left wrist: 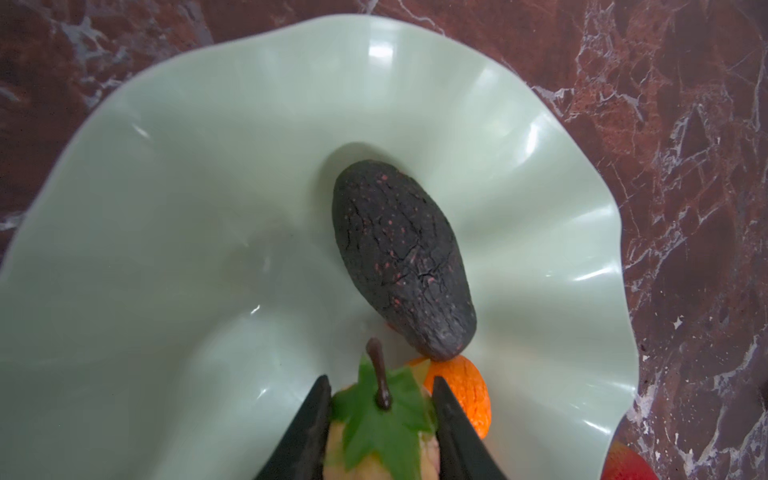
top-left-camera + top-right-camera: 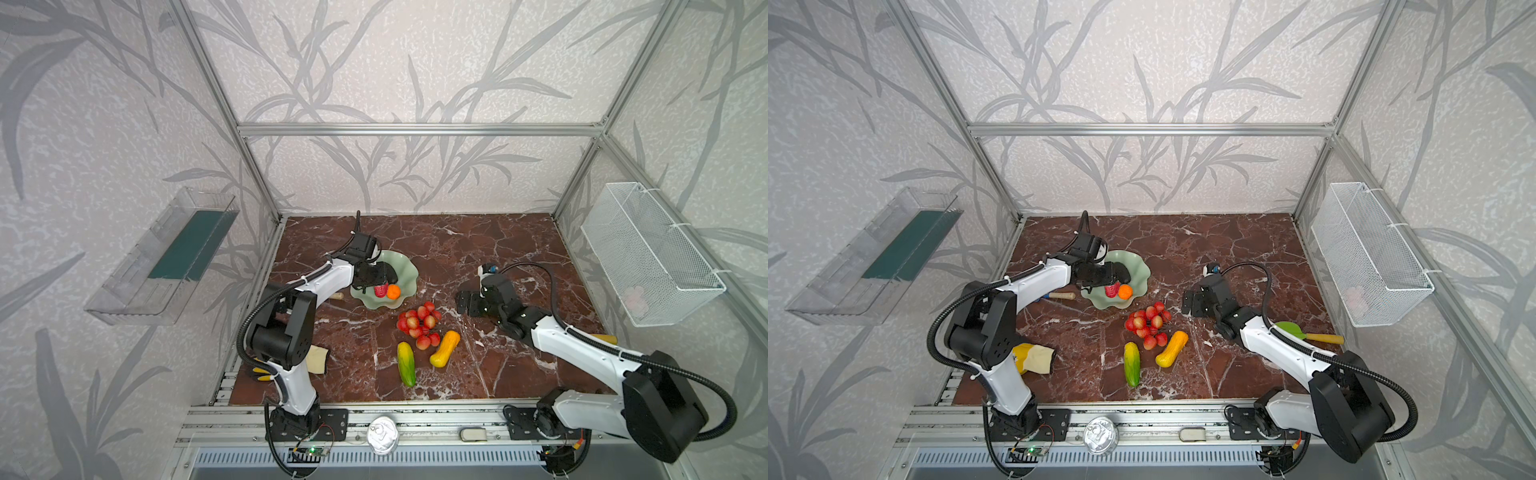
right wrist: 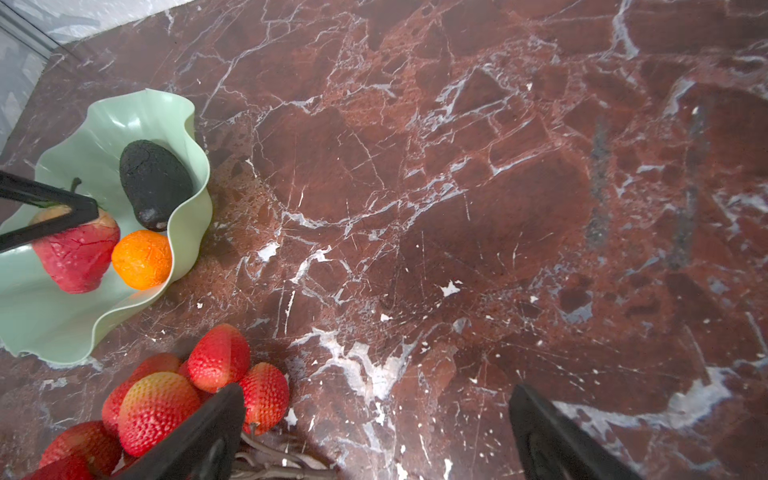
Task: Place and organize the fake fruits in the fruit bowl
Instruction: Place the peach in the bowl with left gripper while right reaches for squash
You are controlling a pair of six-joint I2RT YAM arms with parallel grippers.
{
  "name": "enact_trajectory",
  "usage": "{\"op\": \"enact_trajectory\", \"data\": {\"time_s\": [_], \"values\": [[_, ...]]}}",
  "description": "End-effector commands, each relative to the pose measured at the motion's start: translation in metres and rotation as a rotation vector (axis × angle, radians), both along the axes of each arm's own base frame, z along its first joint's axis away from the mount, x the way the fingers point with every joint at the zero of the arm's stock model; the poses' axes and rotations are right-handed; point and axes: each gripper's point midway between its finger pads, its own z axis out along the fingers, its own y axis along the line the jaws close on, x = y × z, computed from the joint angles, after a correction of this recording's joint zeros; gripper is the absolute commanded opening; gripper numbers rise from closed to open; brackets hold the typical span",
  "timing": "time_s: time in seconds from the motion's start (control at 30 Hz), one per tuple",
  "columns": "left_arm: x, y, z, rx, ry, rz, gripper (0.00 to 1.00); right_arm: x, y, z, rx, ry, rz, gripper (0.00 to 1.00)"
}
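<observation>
Inside the bowl [image 2: 405, 270], the left gripper [image 1: 379, 377] clasped the red fruit [image 3: 77, 257], beside the orange [image 3: 141, 259] and avocado [image 1: 399, 257]; outside the bowl, the right gripper [image 3: 376, 388] hung released, empty

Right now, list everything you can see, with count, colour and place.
table: one, red-brown marble, centre
bowl: one, pale green, table's left-centre
avocado: one, dark, in bowl
orange: one, orange, in bowl
red fruit: one, red, green leaf, in bowl
berry cluster: one, red, beside bowl
gourd: one, yellow-orange, by cluster
oblong fruit: one, yellow-green, beside gourd
glove: one, yellow and cream, near-left corner
spade: one, green, yellow handle, table's right
wooden handle: one, tan, left of bowl
tray: one, clear, left wall
basket: one, white mesh, right wall
can: one, silver, front rail
left gripper: black, over bowl, closed on red fruit
right gripper: black, open, beside berry cluster
</observation>
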Motion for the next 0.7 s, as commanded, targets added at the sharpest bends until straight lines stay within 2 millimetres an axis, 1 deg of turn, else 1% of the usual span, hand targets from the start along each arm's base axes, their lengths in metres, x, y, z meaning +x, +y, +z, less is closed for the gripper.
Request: {"op": "enact_trajectory", "data": {"time_s": [0.0, 0.07, 0.17, 0.27, 0.37, 0.43, 0.53, 0.6, 0.67], "values": [[0.007, 0.002, 0.010, -0.011, -0.014, 0.017, 0.53, -0.010, 0.005, -0.013, 0.038, 0.086, 0.007, 0.94], [0.009, 0.002, 0.018, -0.016, -0.030, 0.019, 0.59, -0.017, 0.007, -0.019, 0.047, 0.121, 0.000, 0.92], [0.013, 0.003, 0.041, -0.029, -0.085, 0.021, 0.64, -0.029, 0.011, -0.022, 0.071, 0.144, -0.014, 0.90], [0.015, 0.008, 0.081, -0.046, -0.178, 0.026, 0.67, -0.045, 0.014, -0.022, 0.048, 0.158, -0.012, 0.90], [0.013, 0.019, 0.131, -0.041, -0.324, 0.043, 0.69, -0.061, 0.017, -0.021, 0.051, 0.170, -0.012, 0.89], [0.006, 0.031, 0.166, -0.020, -0.447, 0.059, 0.73, -0.074, 0.021, -0.024, 0.067, 0.181, -0.014, 0.88], [-0.013, 0.055, 0.205, 0.041, -0.603, 0.089, 0.81, -0.089, 0.027, -0.030, 0.083, 0.198, -0.016, 0.87], [-0.028, 0.071, 0.221, 0.085, -0.687, 0.108, 0.85, -0.097, 0.031, -0.035, 0.088, 0.215, -0.020, 0.87], [-0.044, 0.087, 0.230, 0.127, -0.753, 0.134, 0.88, -0.101, 0.038, -0.039, 0.107, 0.233, -0.023, 0.86]]}}
